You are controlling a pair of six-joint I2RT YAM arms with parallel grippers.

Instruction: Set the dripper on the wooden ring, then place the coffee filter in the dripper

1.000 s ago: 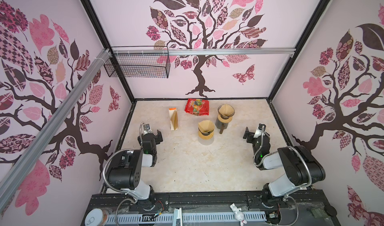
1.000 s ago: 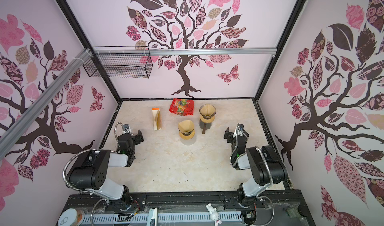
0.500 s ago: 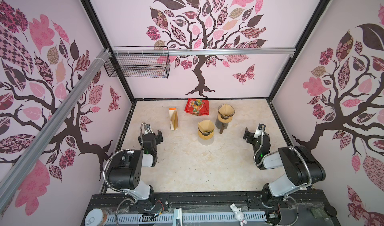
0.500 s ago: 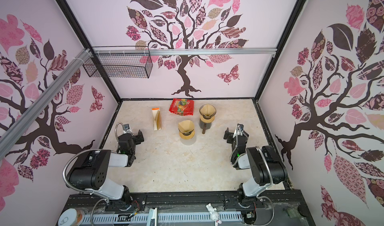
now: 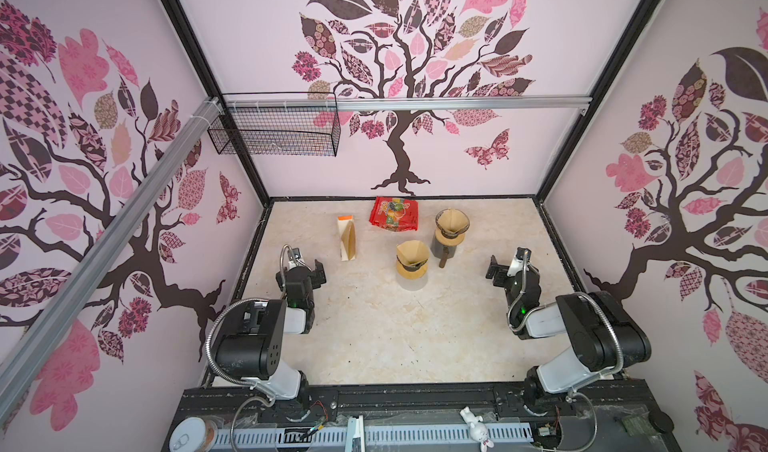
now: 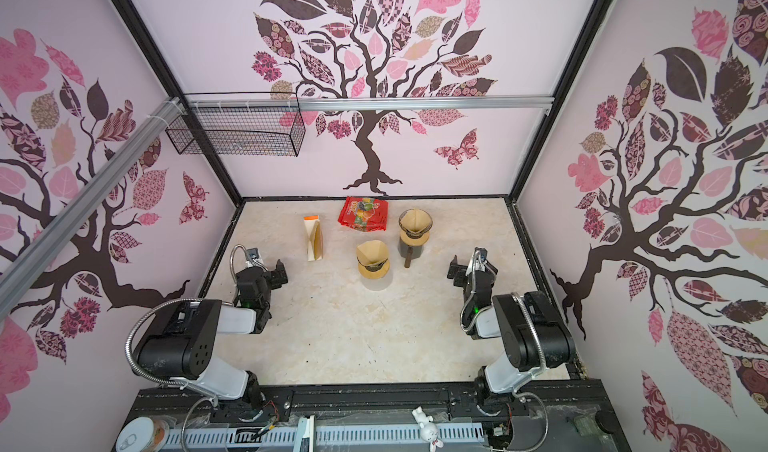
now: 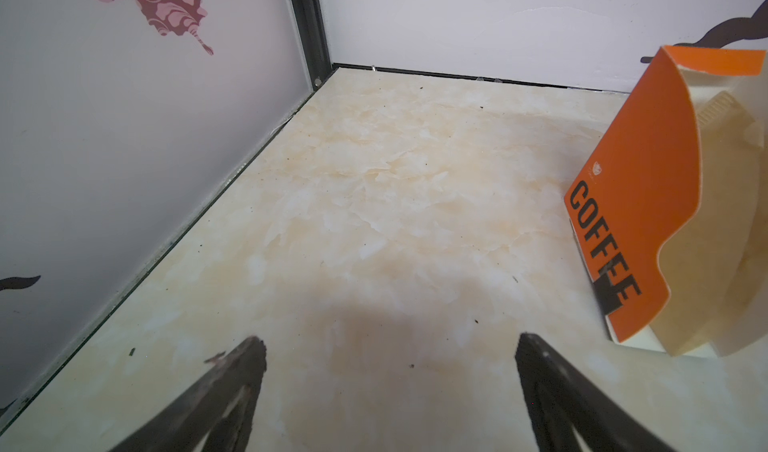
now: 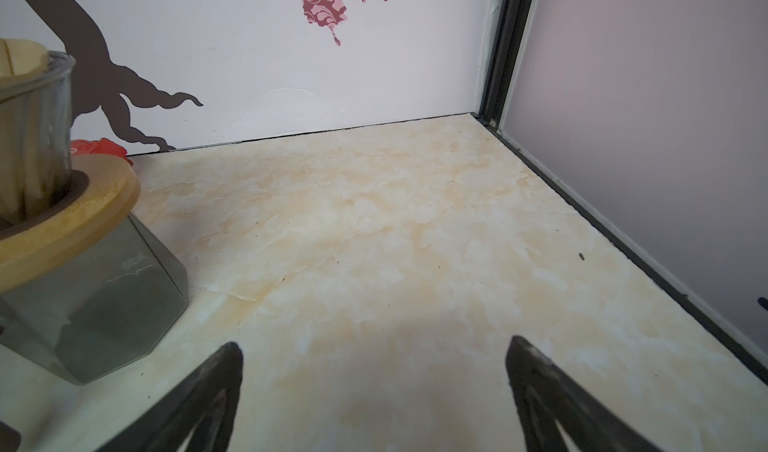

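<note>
An orange filter box [image 5: 346,238] [image 6: 314,238] [image 7: 648,204] marked COFFEE stands at the back left, with a stack of brown paper coffee filters [image 7: 706,263] in it. Near the middle, a dripper [image 5: 412,263] [image 6: 372,265] with a wooden collar holds a brown filter [image 5: 411,249]. Behind it, another dripper [image 5: 452,223] [image 6: 415,225] [image 8: 37,138] with a filter in it sits on a dark glass server [image 8: 104,296]. My left gripper [image 5: 307,269] [image 6: 270,271] [image 7: 390,346] is open and empty, near the box. The right gripper [image 5: 508,269] [image 6: 467,269] [image 8: 374,346] is open and empty, beside the server.
A red snack bag [image 5: 394,214] [image 6: 364,214] lies at the back by the wall. A black wire basket [image 5: 274,132] hangs on the rail at the upper left. Patterned walls close the marble floor [image 5: 395,329] on three sides.
</note>
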